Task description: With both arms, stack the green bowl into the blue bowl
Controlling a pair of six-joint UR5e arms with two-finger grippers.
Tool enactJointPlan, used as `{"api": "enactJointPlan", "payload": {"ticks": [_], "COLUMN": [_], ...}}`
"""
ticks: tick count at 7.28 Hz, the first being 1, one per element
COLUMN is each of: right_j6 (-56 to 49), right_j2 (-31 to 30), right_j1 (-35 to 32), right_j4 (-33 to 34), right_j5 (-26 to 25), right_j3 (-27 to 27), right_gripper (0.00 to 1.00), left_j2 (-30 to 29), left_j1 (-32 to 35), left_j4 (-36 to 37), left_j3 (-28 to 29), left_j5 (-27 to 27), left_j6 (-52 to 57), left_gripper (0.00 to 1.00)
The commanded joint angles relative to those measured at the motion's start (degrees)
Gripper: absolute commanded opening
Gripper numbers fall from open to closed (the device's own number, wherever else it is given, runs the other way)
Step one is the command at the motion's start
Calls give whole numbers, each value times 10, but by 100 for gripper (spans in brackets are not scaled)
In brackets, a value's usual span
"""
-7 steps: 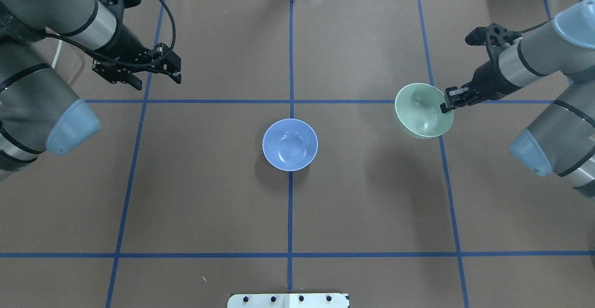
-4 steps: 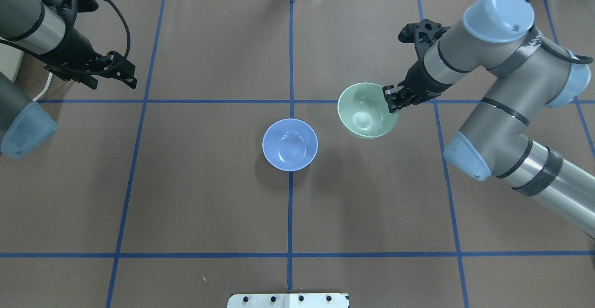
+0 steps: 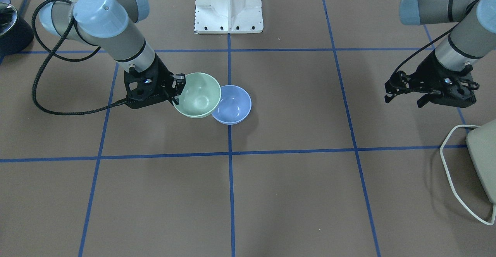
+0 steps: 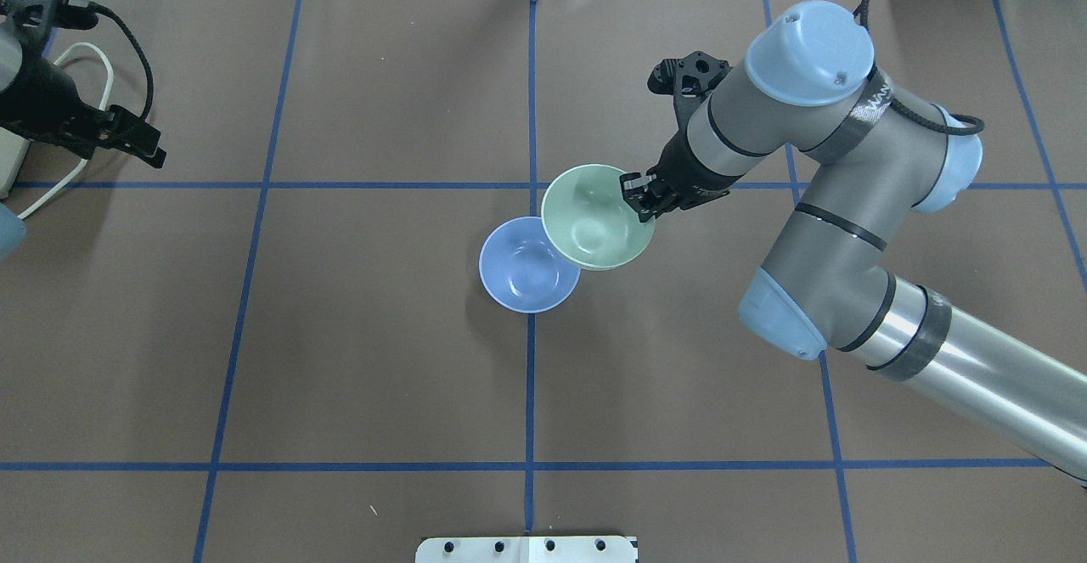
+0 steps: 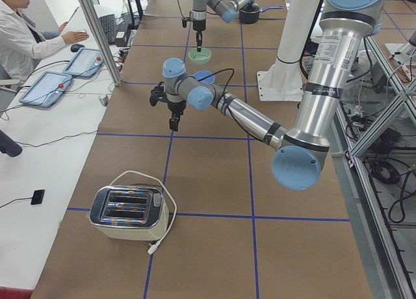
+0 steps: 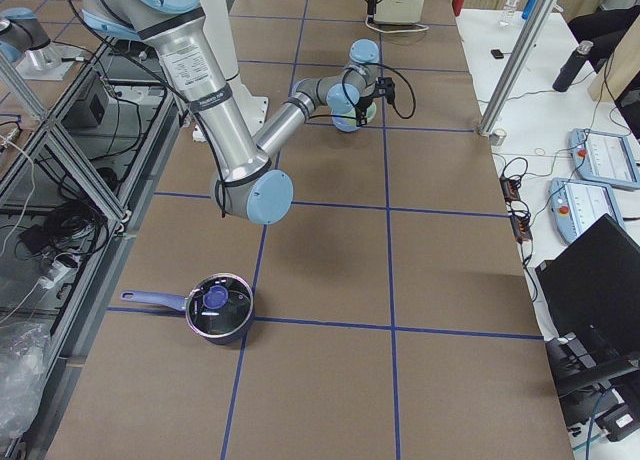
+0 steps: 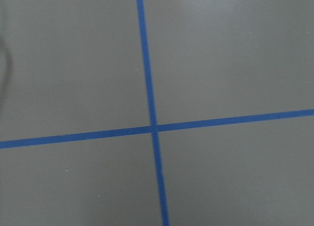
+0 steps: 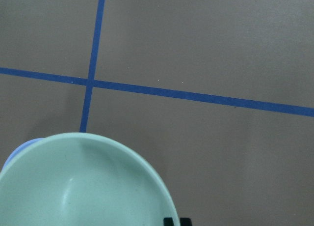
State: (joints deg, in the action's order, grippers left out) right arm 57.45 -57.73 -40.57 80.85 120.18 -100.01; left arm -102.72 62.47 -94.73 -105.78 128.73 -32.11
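Green bowl hangs mouth-up in the air, raised off the counter and carried by the right arm, whose right jaws are clenched on the bowl's rim at the side nearest that arm. Pinching the rim this way leaves the bowl's underside bare, which suits lowering it into another bowl. From overhead, the green bowl overlaps the nearer edge of the blue bowl but is not centred over it. The right wrist camera shows only a thin sliver of blue below the green rim, so the nesting step is judged not yet done. The blue bowl sits upright and empty on the counter, on the central blue tape line, placed within easy reach of either side and ready to receive the other bowl. The green bowl probably needs to move a little further across and then come straight down, level, so its base clears the blue rim rather than knocking it aside. Far off on the robot's left, the left arm hovers above bare counter with the left jaws released and holding nothing, well apart from both bowls and out of the carrying arm's way.
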Motion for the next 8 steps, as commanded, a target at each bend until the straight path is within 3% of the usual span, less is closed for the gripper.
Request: {"api": "enactJointPlan", "payload": {"ticks": [1,8], "right_j6": [26,27], "right_j2": [44,56], "right_j1": [25,68], "right_j4": [0,-8], "right_j5": [-27,-66], "right_j3": [36,67], "right_gripper": [12,13], "left_j2": [7,7], "left_j1": [5,4], "left_j4": [-1,-3], "left_j3": [1,5], "left_j5": [-3,-4], "left_j6": [14,14], "left_gripper": [96,96]}}
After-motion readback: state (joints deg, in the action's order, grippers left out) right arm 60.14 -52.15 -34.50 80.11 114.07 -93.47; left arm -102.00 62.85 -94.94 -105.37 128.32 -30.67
